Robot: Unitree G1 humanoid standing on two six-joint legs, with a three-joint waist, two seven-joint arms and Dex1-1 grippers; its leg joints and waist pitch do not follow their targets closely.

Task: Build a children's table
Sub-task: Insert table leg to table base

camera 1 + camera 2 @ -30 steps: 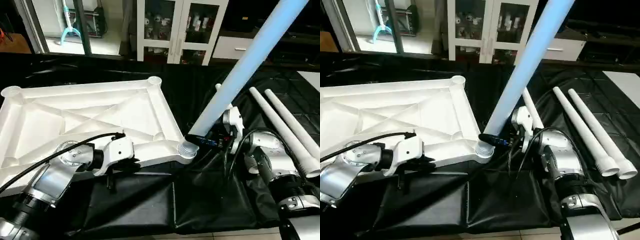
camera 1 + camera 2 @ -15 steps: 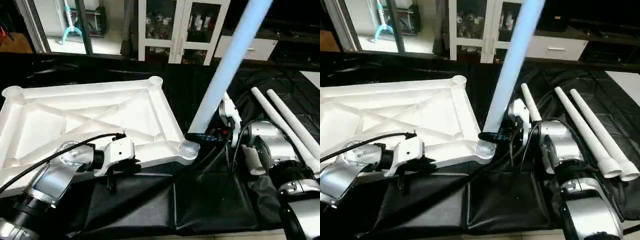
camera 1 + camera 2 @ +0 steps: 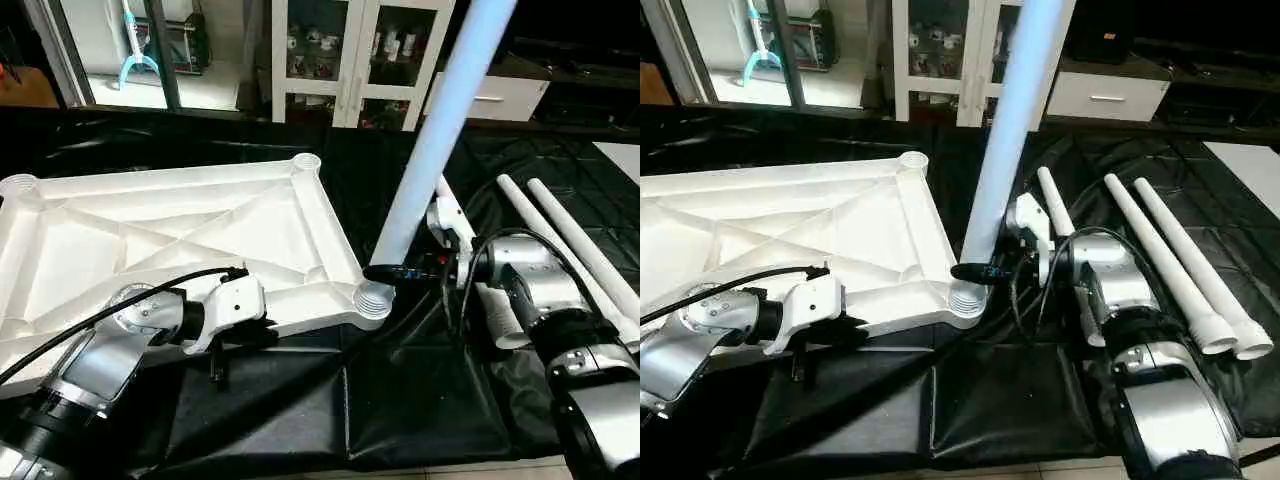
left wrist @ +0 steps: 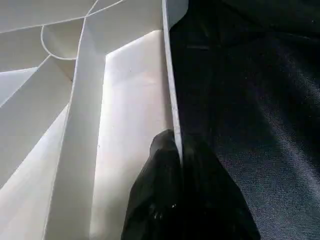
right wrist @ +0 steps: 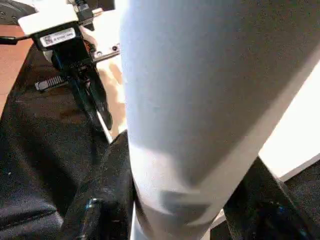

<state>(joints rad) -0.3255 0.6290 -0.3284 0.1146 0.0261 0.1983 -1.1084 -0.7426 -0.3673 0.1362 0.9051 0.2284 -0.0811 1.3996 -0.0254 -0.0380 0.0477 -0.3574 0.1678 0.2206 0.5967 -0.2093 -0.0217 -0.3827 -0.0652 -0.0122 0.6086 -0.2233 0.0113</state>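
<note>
Lying upside down on the black-draped counter (image 3: 420,400), the white table top (image 3: 170,230) fills the left half of the head views, its ribbed underside facing up and round sockets at its corners. One leg (image 3: 430,140) rises steeply from the corner socket (image 3: 373,300) near the centre of the frame, its upper end running out past the top edge. The right gripper (image 3: 980,271) has its fingers clenched around this leg just above the socket; in the right wrist view the tube (image 5: 200,100) sits between the two black fingers (image 5: 100,200).

The left gripper (image 3: 218,345), in the lower left of the frame, has its fingers pinched on the near rim of the table top; the left wrist view shows the thin white edge (image 4: 172,100) caught between the dark fingers (image 4: 160,200).

Three more legs lie on the black cloth at the right: two side by side (image 3: 1170,250), slanting toward the lower right, and one (image 3: 1052,200) partly hidden behind the right arm.

A small white label (image 5: 57,36) with a printed code sits on the left gripper's body in the right wrist view, upper left; its writing is too small to read. A white glass-door cabinet (image 3: 360,50) stands at the top centre.
</note>
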